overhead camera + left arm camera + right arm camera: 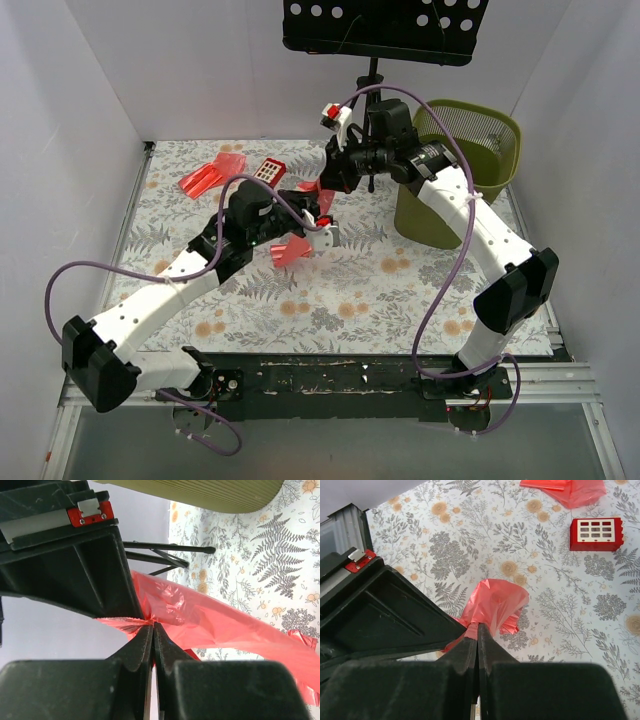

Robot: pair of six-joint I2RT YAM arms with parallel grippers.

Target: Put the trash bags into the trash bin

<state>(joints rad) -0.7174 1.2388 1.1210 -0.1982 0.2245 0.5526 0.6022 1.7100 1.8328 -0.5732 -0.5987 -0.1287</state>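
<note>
The left gripper (152,626) is clenched on one thin, glossy, wrinkled red trash bag (215,625), the right gripper (478,626) pinches the same bag (495,600) mid-table, a second bag (212,178) lies crumpled at ten o'clock, and the round, perforated olive trash bin (425,220) stands at two o'clock.

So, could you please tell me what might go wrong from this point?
The left pincer and right pincer are both shut on red trash bag film; pulling apart could tear it. The black stand rises right beside the trash bin, so swinging there might strike it.
</note>
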